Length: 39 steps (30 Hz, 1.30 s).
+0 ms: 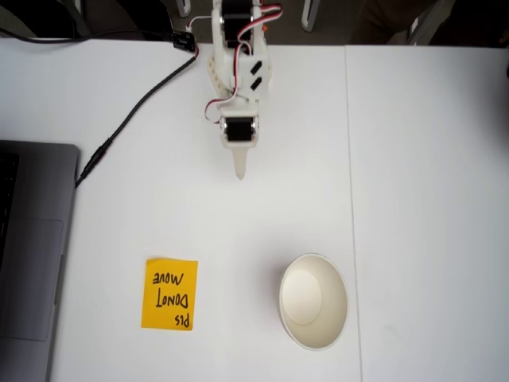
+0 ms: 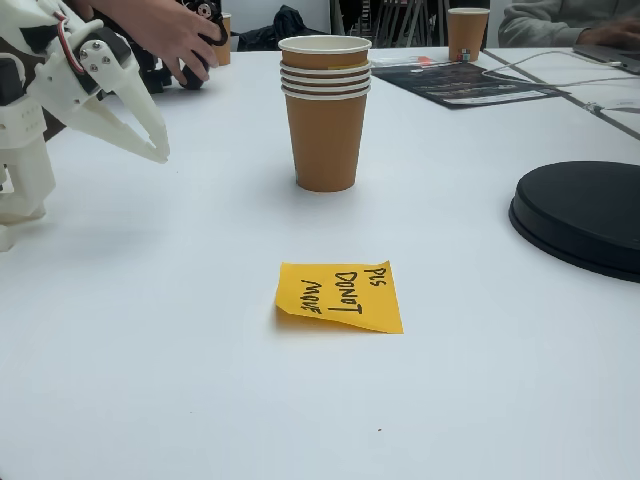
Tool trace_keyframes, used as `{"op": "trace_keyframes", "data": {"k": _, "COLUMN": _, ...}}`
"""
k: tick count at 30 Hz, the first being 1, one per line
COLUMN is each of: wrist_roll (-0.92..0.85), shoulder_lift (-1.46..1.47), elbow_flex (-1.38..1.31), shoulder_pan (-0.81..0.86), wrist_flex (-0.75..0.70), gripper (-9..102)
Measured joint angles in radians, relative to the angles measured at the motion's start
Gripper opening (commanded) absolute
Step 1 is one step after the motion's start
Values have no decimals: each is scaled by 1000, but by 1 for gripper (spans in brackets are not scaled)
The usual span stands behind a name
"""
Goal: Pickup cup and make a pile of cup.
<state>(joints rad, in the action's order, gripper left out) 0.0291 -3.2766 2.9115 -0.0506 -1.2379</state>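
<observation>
- I am holding my white plastic two-finger gripper (image 1: 239, 171) above the white tabletop (image 1: 413, 159), empty, well apart from the cups; in the side fixed view the gripper (image 2: 160, 150) is pointing down and toward the cups with its fingers nearly together, gripping nothing.
- The pile of tan paper cups with cream-white insides (image 2: 324, 110) is standing upright near the middle of the tabletop (image 2: 150, 380); four rolled rims are showing one above another, so several cups are sitting nested.
- From above, the pile (image 1: 312, 301) is reading as a single round cup, which suggests the nesting is sitting straight.
- A square orange sticky note with handwritten black lettering (image 2: 340, 296) is lying flat just in front of the pile, reading as a request not to move something.
- A grey laptop (image 1: 32, 255) is resting at the left edge in the top-down fixed view.
- A person's hand (image 2: 170, 35) is reaching in behind my arm.
- I am judging the stacking as done, since no loose cup is lying near me.
</observation>
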Motion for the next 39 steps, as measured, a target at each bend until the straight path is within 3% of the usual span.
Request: {"op": "trace_keyframes", "data": {"k": 39, "wrist_roll": 0, "shoulder_lift": 0, "elbow_flex": 8, "shoulder_pan": 11, "wrist_flex": 0, "gripper": -7}}
